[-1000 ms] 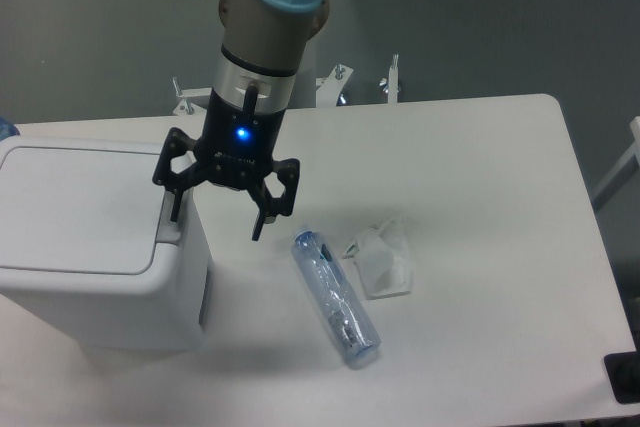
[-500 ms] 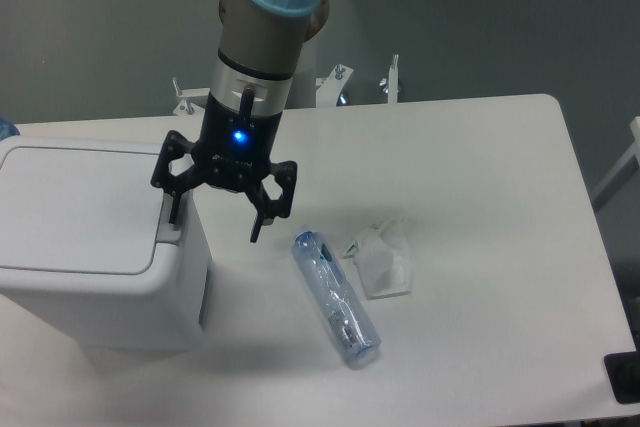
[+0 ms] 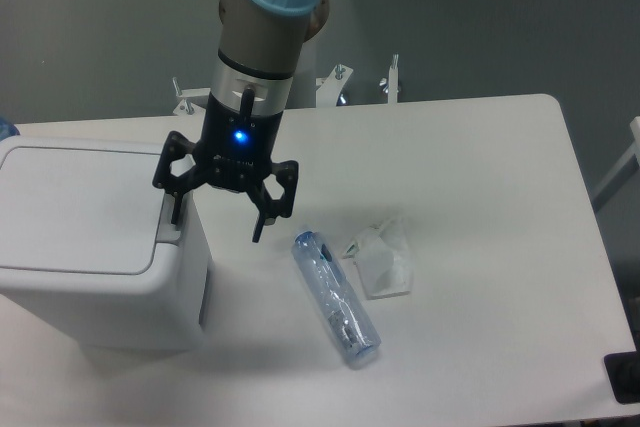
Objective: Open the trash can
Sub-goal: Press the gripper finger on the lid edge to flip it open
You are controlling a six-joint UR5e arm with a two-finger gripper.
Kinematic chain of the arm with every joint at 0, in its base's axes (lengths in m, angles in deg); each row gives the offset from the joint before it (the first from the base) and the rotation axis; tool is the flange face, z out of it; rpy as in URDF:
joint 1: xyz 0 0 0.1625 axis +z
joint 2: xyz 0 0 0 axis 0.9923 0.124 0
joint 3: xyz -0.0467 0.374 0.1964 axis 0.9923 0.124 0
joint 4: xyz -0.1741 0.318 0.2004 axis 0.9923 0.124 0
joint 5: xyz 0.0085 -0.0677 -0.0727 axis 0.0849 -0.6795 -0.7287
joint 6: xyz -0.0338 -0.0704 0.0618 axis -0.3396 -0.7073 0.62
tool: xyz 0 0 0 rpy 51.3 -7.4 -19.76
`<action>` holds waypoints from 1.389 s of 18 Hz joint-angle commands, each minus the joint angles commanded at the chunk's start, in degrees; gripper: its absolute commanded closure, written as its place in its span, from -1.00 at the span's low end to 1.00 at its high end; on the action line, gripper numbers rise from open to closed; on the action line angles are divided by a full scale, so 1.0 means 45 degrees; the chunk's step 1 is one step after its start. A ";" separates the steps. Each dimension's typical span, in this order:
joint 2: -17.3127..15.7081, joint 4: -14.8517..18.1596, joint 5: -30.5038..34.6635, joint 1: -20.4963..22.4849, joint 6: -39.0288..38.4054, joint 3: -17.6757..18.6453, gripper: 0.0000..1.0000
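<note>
Trash can point(image 3: 90, 247) sits at near-left of table point(image 3: 480, 177), lid flat and closed. Gripper point(image 3: 218, 225) spread wide, holding nothing. We note left finger point(image 3: 176, 209) hangs right at bin's right edge, over push tab point(image 3: 167, 231); contact not resolvable from this view. Right finger off bin, over table. Bin lies left of gripper; lid runs leftward from tab. We judge next move: press straight down on tab. Bottle point(image 3: 336, 296) and crumpled paper point(image 3: 382, 259) lie right of gripper, apart from it.
</note>
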 joint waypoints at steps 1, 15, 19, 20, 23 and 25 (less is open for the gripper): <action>0.0000 0.0000 0.0000 0.0000 0.0000 0.0000 -1.00; 0.0020 -0.0020 0.0019 0.0000 -0.0020 0.0059 -1.00; 0.0039 -0.0039 0.0019 0.0000 0.0019 -0.0038 -1.00; 0.0097 -0.0155 0.0020 0.0000 0.0020 -0.0116 -1.00; 0.0078 -0.0702 0.0000 0.0039 0.0059 -0.0447 -1.00; 0.0098 -0.0762 0.0000 0.0292 0.0059 -0.0721 -1.00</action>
